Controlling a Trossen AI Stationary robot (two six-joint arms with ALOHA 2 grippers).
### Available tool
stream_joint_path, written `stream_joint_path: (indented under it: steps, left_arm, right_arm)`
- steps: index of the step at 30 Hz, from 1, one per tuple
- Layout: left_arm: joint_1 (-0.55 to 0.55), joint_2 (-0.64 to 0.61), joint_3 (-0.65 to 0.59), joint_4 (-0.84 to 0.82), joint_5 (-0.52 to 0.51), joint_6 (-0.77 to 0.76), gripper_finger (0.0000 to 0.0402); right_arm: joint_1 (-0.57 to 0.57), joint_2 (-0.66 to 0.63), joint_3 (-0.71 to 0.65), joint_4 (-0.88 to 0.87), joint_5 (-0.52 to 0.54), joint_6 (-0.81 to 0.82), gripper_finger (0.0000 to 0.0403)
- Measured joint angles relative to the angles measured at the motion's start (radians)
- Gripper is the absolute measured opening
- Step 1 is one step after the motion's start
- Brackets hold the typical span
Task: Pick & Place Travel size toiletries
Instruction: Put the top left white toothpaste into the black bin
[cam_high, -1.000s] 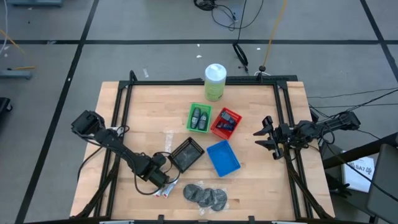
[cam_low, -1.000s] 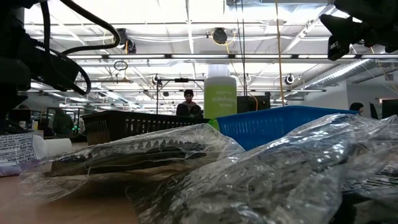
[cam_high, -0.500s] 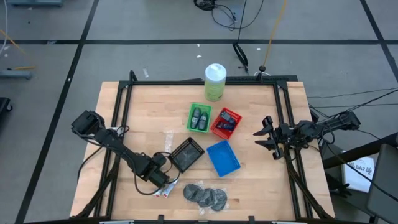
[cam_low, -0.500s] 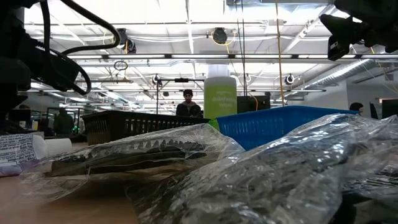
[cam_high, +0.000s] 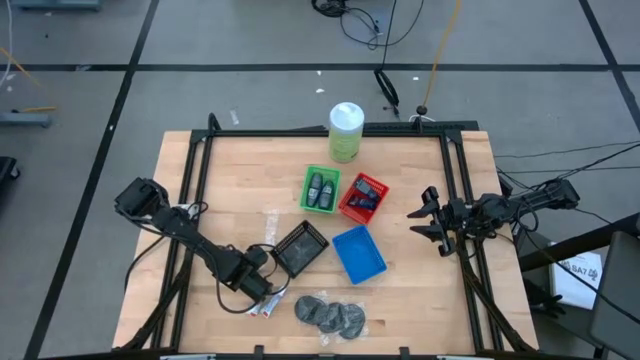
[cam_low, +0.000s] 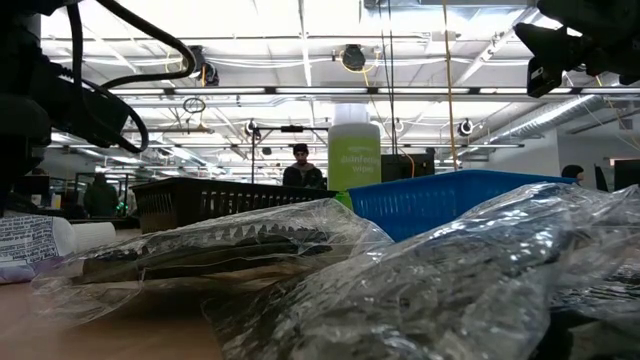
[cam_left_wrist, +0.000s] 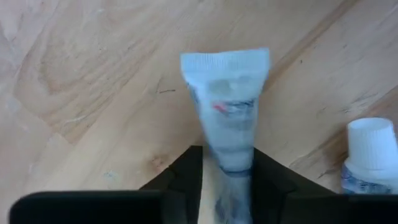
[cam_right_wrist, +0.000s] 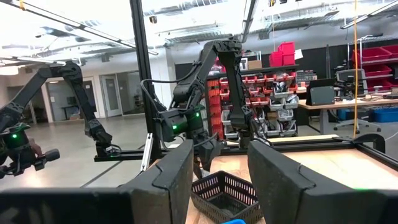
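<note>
My left gripper (cam_high: 262, 291) is down at the table's near left, closing on one small white tube (cam_left_wrist: 227, 118). A second white tube (cam_left_wrist: 370, 155) with a white cap lies beside it, and the tubes (cam_high: 263, 307) show just near of the gripper in the high view. Grey round discs in clear bags (cam_high: 330, 314) lie on the wood to the right of them. Two dark oval bottles lie in the green tray (cam_high: 320, 190), and navy packs in the red tray (cam_high: 363, 197). My right gripper (cam_high: 432, 222) hangs open at the table's right edge, with nothing between its fingers. My left gripper has the white tube's body (cam_left_wrist: 227, 163) between its two fingers, not yet pinched, one on each long side, so they lie across it. The tube's flat crimped end (cam_left_wrist: 225, 62) points away from the gripper. The fingers come down nearly straight from above. The tube lies close over the wood; whether it rests there I cannot tell.
A black mesh tray (cam_high: 301, 247) and a blue tray (cam_high: 358, 253) stand mid-table just beyond the left gripper. A tall pale-green canister (cam_high: 346, 131) stands at the far edge. A black frame runs round the table. Bare wood lies at the far left.
</note>
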Motion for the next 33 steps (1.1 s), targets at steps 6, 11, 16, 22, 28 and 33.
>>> stream_joint_path:
  steps: [6,11,16,22,28,33]
  left_arm:
    - [0.000,-0.003,-0.001,-0.001,0.000,0.029,0.0057]
    - [0.001,-0.034,-0.005,-0.017,-0.008,0.050,0.0013]
    - [0.000,-0.092,-0.005,-0.011,-0.050,0.047,0.0015]
    - [0.000,-0.163,-0.004,-0.009,-0.106,0.066,0.0006]
    - [0.000,-0.236,-0.003,-0.009,-0.156,0.080,0.0016]
    - [0.000,-0.278,-0.002,-0.005,-0.210,0.113,0.0007]
  right_arm:
    - [0.000,0.000,0.000,0.000,0.000,0.000,0.0141]
    - [0.000,0.000,0.000,0.000,0.000,0.000,0.0141]
    - [0.000,0.000,0.000,0.000,0.000,0.000,0.0141]
    - [0.000,0.000,0.000,0.000,0.000,0.000,0.0141]
    - [0.000,0.000,0.000,0.000,0.000,0.000,0.0141]
    - [0.000,0.000,0.000,0.000,0.000,0.000,0.0141]
